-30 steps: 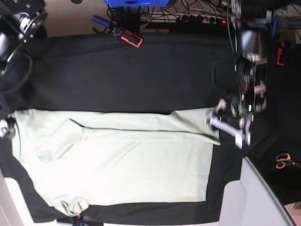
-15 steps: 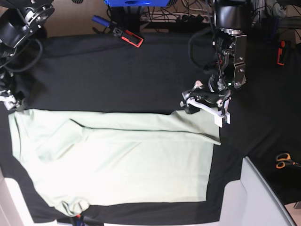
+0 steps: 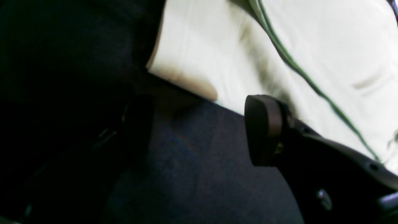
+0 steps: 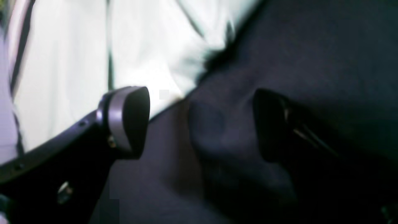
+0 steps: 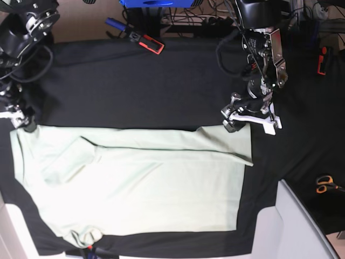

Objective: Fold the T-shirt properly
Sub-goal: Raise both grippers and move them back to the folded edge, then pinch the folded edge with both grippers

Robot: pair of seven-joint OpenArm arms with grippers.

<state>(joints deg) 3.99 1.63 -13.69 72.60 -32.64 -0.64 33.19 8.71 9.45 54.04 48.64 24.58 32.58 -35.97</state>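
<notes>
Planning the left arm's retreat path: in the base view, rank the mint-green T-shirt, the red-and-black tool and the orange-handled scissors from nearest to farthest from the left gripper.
1. Pale mint-green T-shirt, just below the left gripper.
2. Orange-handled scissors, lower right.
3. Red-and-black tool, upper left.

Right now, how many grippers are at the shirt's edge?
2. The left gripper is at the shirt's top right corner in the base view; the right gripper is at its top left corner. Both open, neither holding cloth.

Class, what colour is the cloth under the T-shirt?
Black cloth beneath the pale mint-green T-shirt; clearest in the base view.
</notes>
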